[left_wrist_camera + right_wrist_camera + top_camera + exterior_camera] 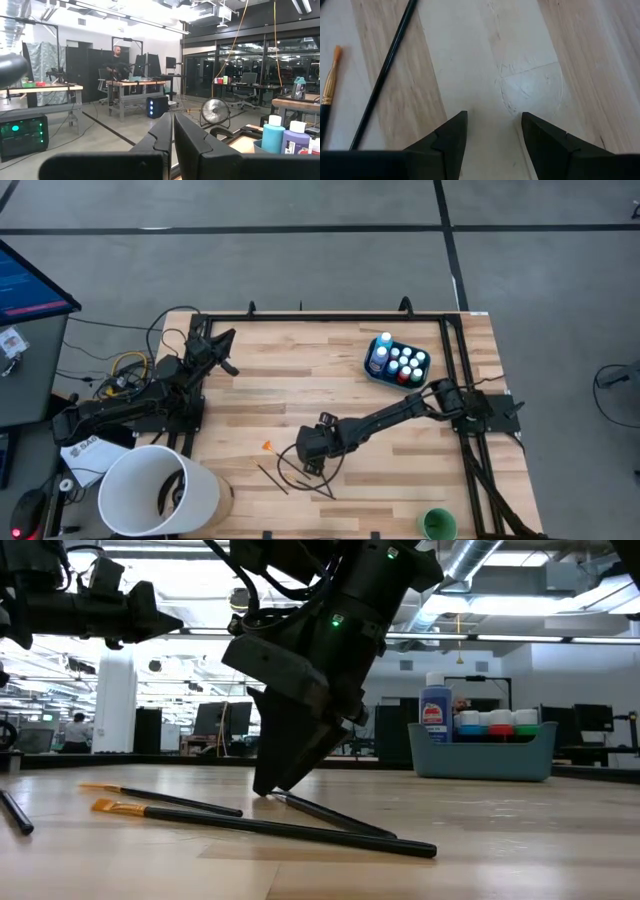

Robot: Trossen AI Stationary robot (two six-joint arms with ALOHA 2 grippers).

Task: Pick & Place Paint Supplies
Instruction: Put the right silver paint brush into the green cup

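Several thin black brushes (290, 476) lie flat on the wooden table near its front edge; two have orange tips (105, 806). My right gripper (492, 116) points steeply down among them, open, its tips (268, 790) at the table surface with bare wood between the fingers. One brush end (300, 804) lies right beside the tips; I cannot tell whether they touch. A black brush handle (385, 75) and an orange-tipped brush (330, 80) lie off to one side. White-capped paint bottles (403, 362) stand in the teal tub (480, 755). My left gripper (226, 340) waits shut at the far left.
A big white bucket (160, 490) stands at the table's near left corner. A small green cup (437, 525) sits at the near right edge. A dark frame rail (455, 360) runs along the table's right side, to the right of the tub. Bare wood lies between the brushes and the tub.
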